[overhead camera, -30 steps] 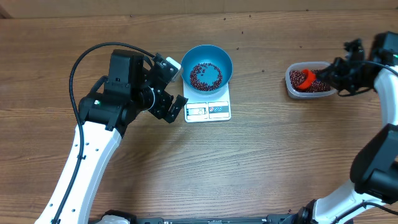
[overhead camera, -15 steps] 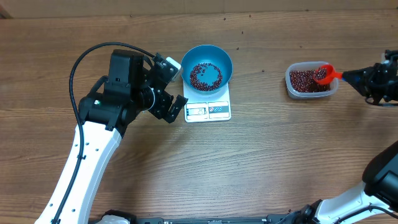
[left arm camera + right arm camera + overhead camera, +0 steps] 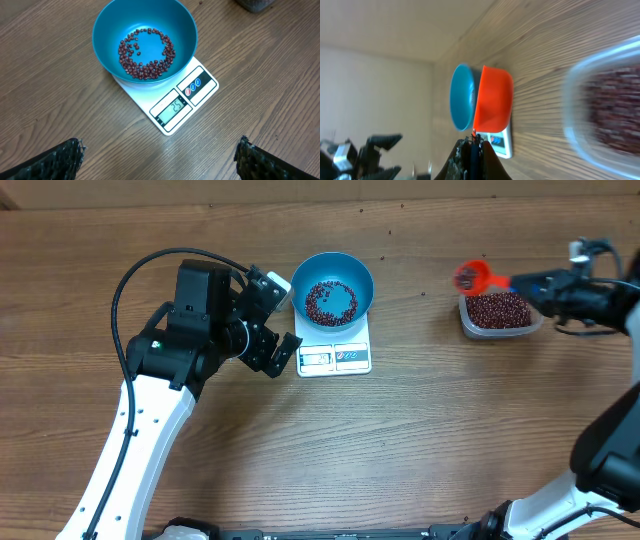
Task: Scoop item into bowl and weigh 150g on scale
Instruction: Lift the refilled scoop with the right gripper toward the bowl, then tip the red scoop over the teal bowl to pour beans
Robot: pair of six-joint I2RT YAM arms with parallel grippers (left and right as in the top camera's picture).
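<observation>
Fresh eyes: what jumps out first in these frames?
The bright-blue bowl on the white scale, centre of the overhead view, holding a ring of dark red beans. Then the red scoop, gripped by the right gripper, hanging by the left end of the clear tub of beans, upper right.

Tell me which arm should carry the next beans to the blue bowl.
Right. The right hand is shut on the red scoop, which hangs above the corner of the bean tub, apparently loaded. The left hand sits open beside the scale, holding nothing.
</observation>
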